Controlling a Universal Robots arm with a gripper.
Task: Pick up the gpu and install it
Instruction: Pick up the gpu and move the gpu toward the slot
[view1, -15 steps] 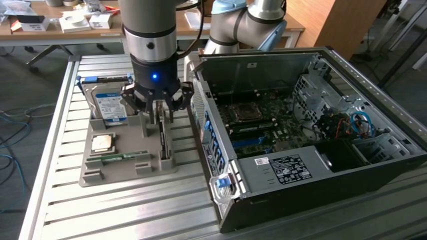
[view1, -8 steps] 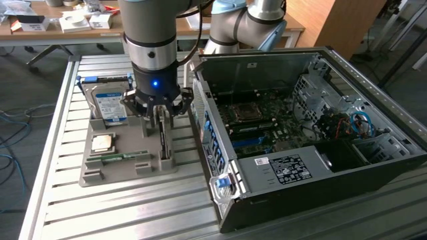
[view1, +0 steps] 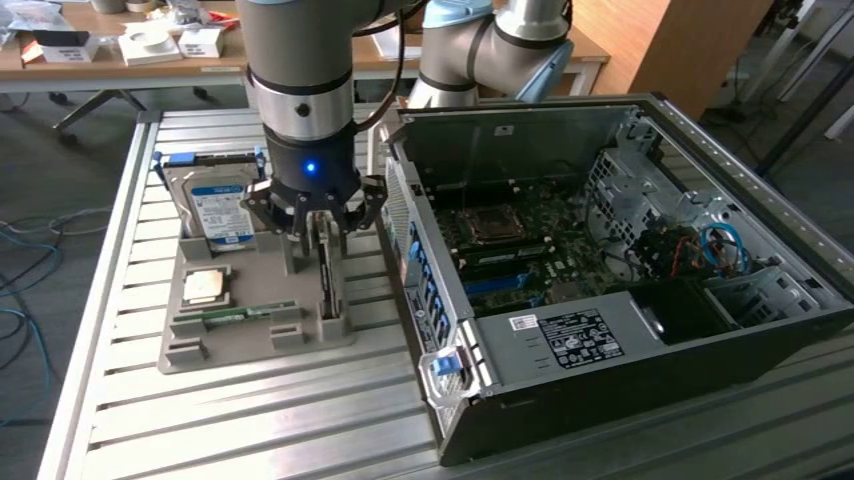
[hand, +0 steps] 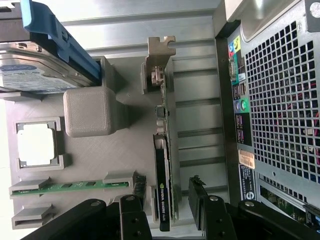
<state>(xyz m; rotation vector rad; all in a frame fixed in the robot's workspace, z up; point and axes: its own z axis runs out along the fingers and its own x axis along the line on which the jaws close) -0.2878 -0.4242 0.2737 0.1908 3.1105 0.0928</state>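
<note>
Claw (hand: 168, 192) spread, straddling gpu (hand: 161, 160); gpu standing edgewise in gray tray (hand: 120, 155) slot.

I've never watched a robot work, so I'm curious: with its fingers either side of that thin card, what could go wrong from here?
The open fingers straddle the gpu, which stands on edge in the gray holder. The gaps look uneven, so one finger might touch first and tilt the card.
The computer case stands close beside the holder; the lifted card could bump its wall.
</note>
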